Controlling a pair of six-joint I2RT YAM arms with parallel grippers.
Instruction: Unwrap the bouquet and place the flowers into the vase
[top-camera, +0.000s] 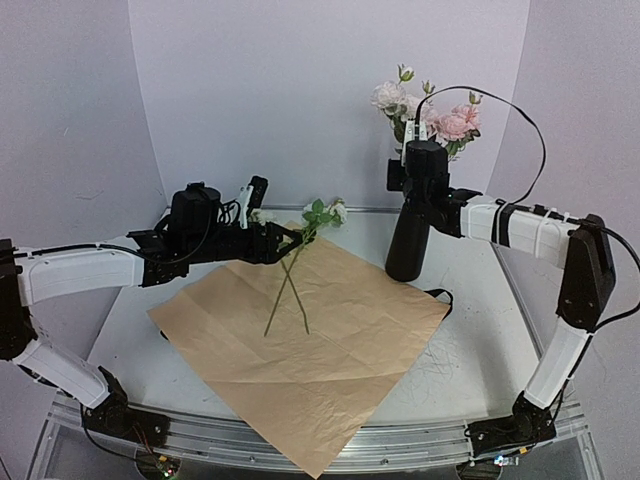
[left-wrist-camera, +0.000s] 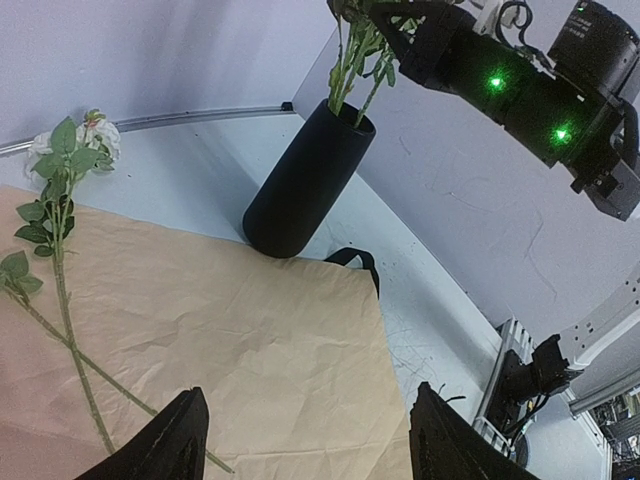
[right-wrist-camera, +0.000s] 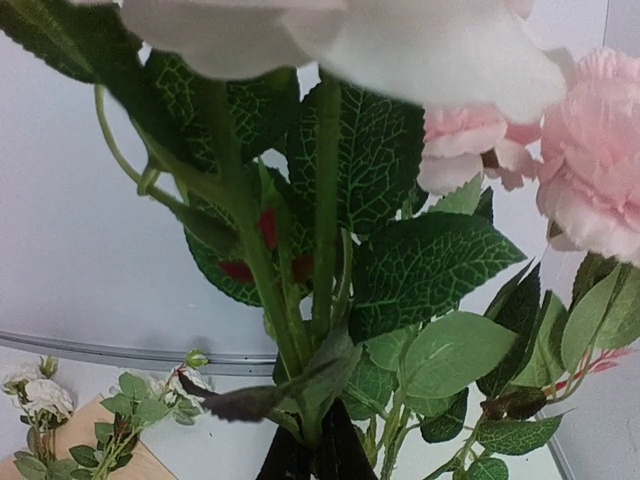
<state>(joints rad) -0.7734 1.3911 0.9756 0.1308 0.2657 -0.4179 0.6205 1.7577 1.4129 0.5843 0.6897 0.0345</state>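
Two stems (top-camera: 290, 285) crossed on paper sheet (top-camera: 330, 370), vase (top-camera: 408, 250) at its right edge (flowers (top-camera: 440, 120) inside)

Robotics lab, test cell: a white-and-black left arm (top-camera: 80, 270) and its twin right arm (top-camera: 540, 230) are standing bolted to an aluminium rail (top-camera: 300, 455) along the near edge of a white worktop (top-camera: 470, 340). Plain pale backdrop panels (top-camera: 300, 90) are closing the worktop in on three sides. A black cable (top-camera: 520, 110) is looping loose above the right arm, and green indicator lights (left-wrist-camera: 495, 82) are glowing on its housing.
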